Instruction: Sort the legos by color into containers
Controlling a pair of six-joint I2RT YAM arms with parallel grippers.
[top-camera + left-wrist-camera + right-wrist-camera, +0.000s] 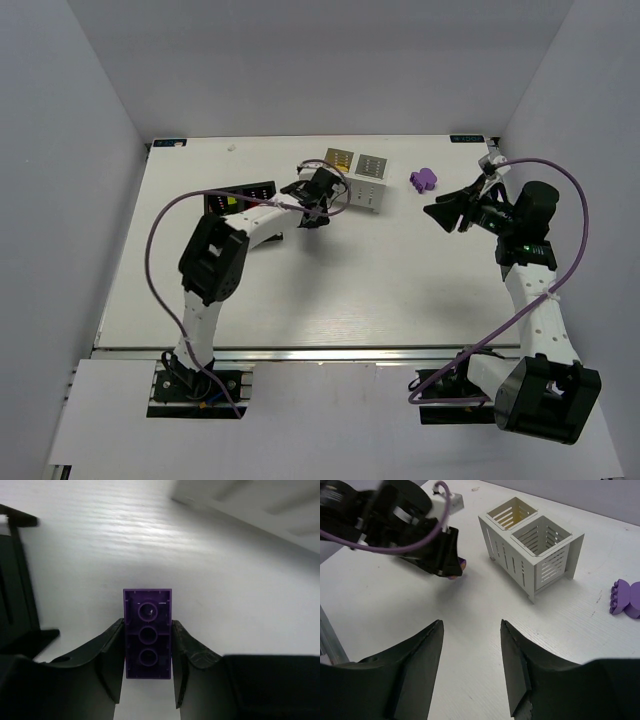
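Observation:
My left gripper (pixel 147 626) is shut on a purple lego brick (pixel 147 630), hollow underside towards the camera, a little above the table. In the top view it (pixel 318 203) hangs between the black box (pixel 240 198) and the white box (pixel 358 178). The right wrist view shows it (pixel 432 542) with the brick's tip (pixel 461 564) left of the white box (pixel 530 545). The black box holds red and lime green bricks. One cell of the white box shows yellow. Loose purple legos (pixel 423 179) lie right of the white box. My right gripper (pixel 445 212) is open and empty above the table (pixel 471 625).
The loose purple legos also show at the right edge of the right wrist view (pixel 626 599). The black box's wall (pixel 15 595) stands at the left of the left wrist view. Grey walls enclose the table on three sides.

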